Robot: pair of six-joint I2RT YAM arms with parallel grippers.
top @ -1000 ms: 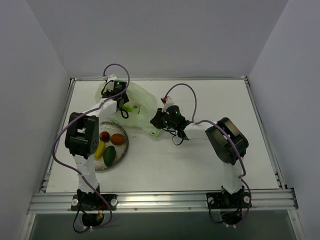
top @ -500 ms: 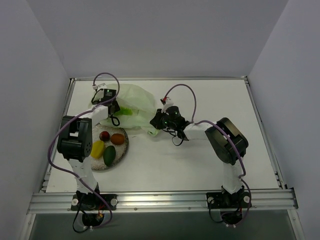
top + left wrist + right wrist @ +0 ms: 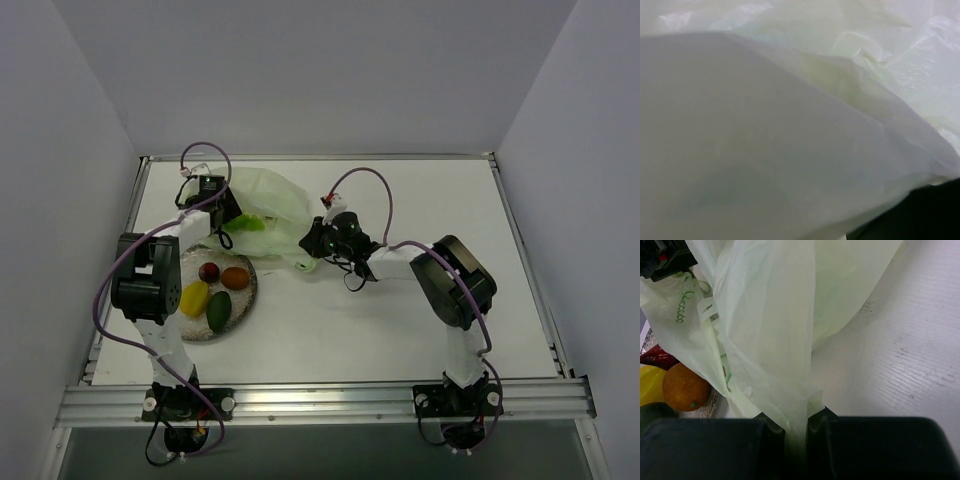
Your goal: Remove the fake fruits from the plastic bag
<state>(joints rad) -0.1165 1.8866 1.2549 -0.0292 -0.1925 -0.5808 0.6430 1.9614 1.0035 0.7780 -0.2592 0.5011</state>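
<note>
The pale green plastic bag [image 3: 268, 200] lies at the back of the table. A light green fruit [image 3: 248, 223] shows through its film. My left gripper [image 3: 222, 218] is at the bag's left end, its fingers mostly hidden by film; the left wrist view shows bag film [image 3: 790, 125] and part of a black finger. My right gripper [image 3: 312, 243] is shut on the bag's right edge, and film runs between its fingers [image 3: 798, 435]. Dark red [image 3: 209, 272], orange [image 3: 235, 277], yellow [image 3: 194, 298] and dark green [image 3: 218, 311] fruits lie on the plate.
The grey speckled plate [image 3: 254, 287] sits at front left, just below the bag. The right wrist view shows the orange fruit [image 3: 685, 387] and the plate's rim [image 3: 711, 409] close to the hanging film. Raised rails border the table's edges.
My left gripper has moved slightly left at the bag's left end, and the film has come over its camera. The right gripper holds the same edge.
</note>
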